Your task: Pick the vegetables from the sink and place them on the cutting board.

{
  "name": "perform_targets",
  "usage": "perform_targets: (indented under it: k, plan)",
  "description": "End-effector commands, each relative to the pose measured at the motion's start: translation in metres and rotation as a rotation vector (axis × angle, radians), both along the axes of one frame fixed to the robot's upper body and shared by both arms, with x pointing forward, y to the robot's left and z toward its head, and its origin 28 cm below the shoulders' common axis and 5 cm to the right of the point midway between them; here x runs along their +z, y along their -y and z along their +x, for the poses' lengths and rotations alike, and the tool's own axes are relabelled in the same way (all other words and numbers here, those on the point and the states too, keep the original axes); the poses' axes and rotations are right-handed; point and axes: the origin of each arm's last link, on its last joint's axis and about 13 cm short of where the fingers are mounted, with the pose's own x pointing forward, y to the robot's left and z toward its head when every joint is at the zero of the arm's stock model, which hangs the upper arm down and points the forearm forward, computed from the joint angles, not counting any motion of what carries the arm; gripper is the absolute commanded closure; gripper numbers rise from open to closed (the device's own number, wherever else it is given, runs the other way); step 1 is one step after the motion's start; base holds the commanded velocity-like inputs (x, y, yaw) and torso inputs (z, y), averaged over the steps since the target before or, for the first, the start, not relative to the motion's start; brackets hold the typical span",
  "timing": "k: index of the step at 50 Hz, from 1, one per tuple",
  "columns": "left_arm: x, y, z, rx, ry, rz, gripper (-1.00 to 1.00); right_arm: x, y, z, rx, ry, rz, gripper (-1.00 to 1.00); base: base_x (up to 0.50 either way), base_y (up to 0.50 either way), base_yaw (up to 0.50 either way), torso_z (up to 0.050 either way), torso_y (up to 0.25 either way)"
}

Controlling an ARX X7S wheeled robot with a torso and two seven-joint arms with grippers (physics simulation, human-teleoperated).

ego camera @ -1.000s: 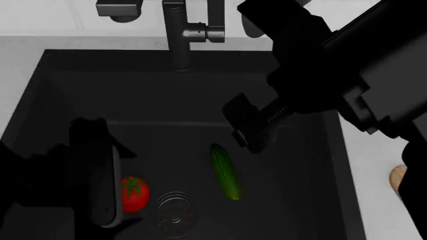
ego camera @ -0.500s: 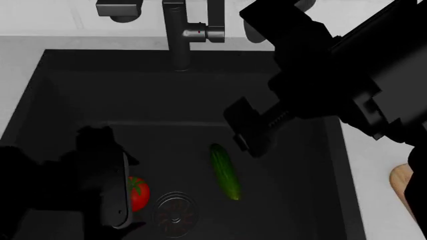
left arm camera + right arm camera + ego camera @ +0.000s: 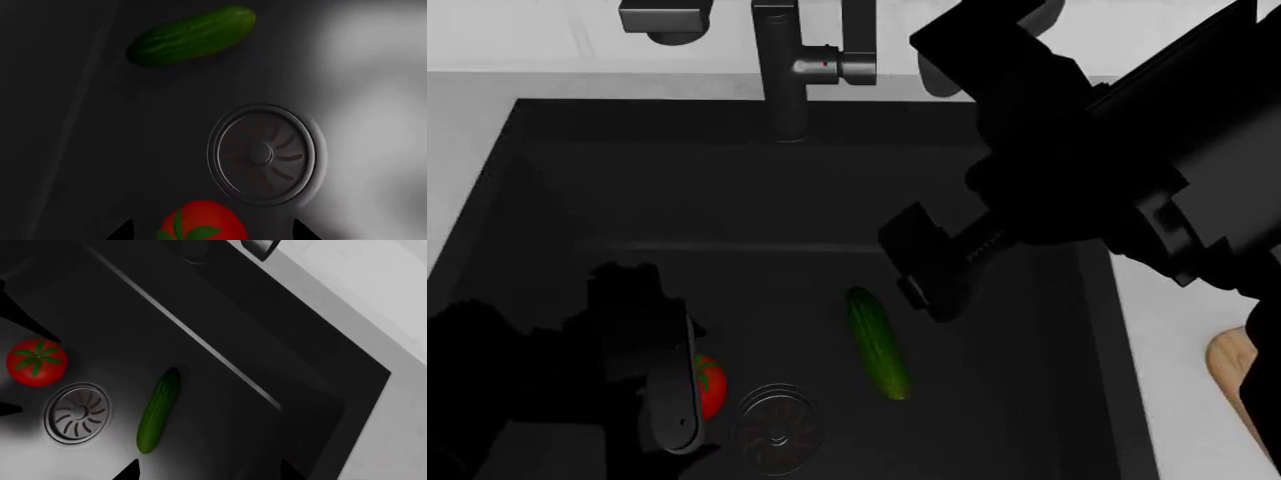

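The red tomato (image 3: 709, 385) lies on the floor of the black sink (image 3: 761, 200), left of the drain. My left gripper (image 3: 681, 400) is low over it, open, and one finger hides its left half. In the left wrist view the tomato (image 3: 200, 222) sits between the two spread tips of the left gripper (image 3: 211, 234). The dark-green cucumber (image 3: 878, 343) lies free right of the drain, also seen as cucumber (image 3: 192, 35) and cucumber (image 3: 159, 409). My right gripper (image 3: 928, 270) hangs open above it, holding nothing. A corner of the cutting board (image 3: 1228, 365) shows at the right edge.
A round metal drain (image 3: 778, 420) lies between the two vegetables. The dark faucet (image 3: 794, 70) stands at the sink's back rim. Grey countertop (image 3: 1181, 330) runs along the sink's right side. The sink's walls are steep and deep.
My left gripper has moved down and right over the tomato, covering more of it. My right arm has drifted slightly lower and to the right. The vegetables have not moved.
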Motion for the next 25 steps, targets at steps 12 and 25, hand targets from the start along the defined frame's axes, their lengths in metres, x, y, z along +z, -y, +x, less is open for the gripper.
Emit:
perform_targets:
  k: [12, 25]
  plan:
    - [-0.011, 0.005, 0.003, 0.005, -0.037, -0.029, -1.0, 0.003, -0.009, 0.001, 0.049, -0.004, 0.028, -1.0, 0.0, 0.0, 0.0, 0.0, 0.0]
    - [-0.017, 0.004, 0.005, 0.012, -0.047, -0.013, -1.0, 0.0, -0.007, 0.001, 0.047, -0.005, 0.031, -1.0, 0.0, 0.0, 0.0, 0.0, 0.0]
